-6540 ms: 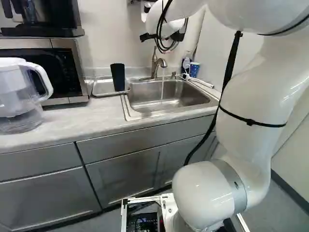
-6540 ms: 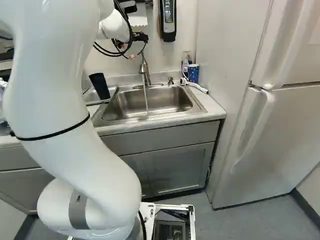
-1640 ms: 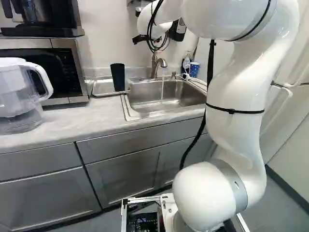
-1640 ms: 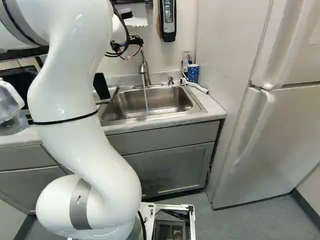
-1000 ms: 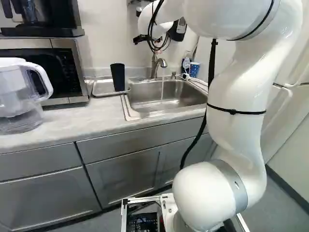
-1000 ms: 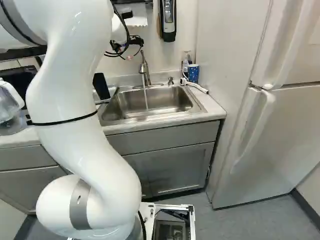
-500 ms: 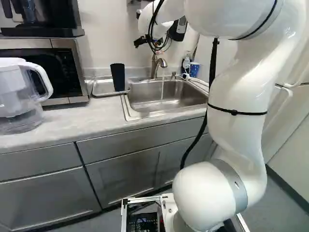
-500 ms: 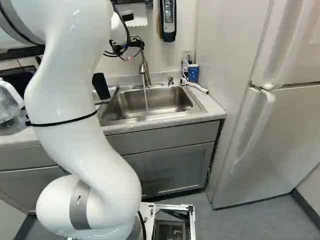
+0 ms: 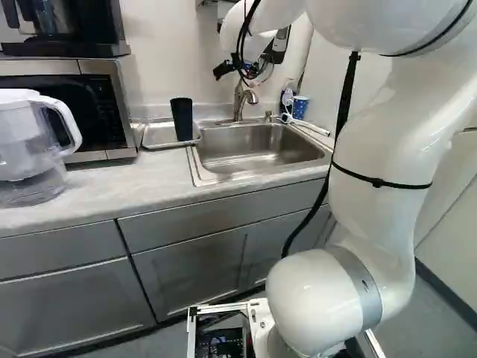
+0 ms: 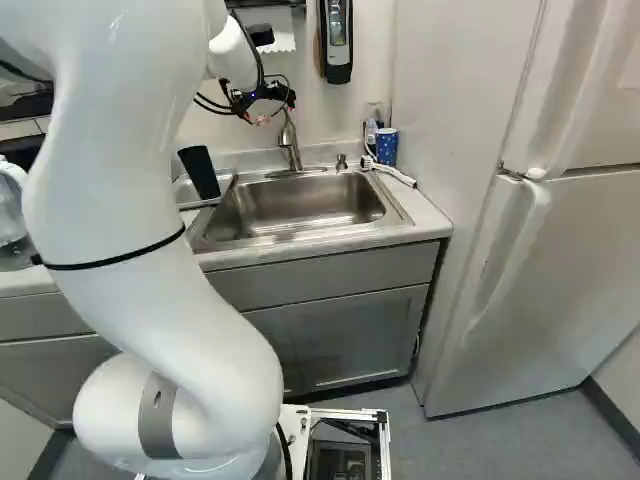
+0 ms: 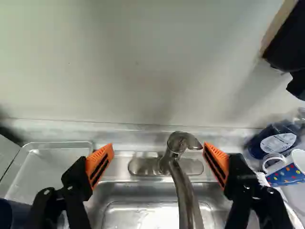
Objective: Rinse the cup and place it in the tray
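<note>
Water no longer runs from the faucet (image 9: 246, 101); my pincer (image 11: 158, 145) has shifted right in the left base view; cup unmoved. Cup (image 9: 182, 119): upright, long axis vertical, standing in the tray (image 9: 158, 136) left of the sink (image 9: 246, 149). Relative to the pincer: leftward and lower, outside the left finger. Pincer: wide, empty, faucet showing between its fingers. Judgement: placing looks done; backing off must clear the faucet; regrasping would need a move left and down.
</note>
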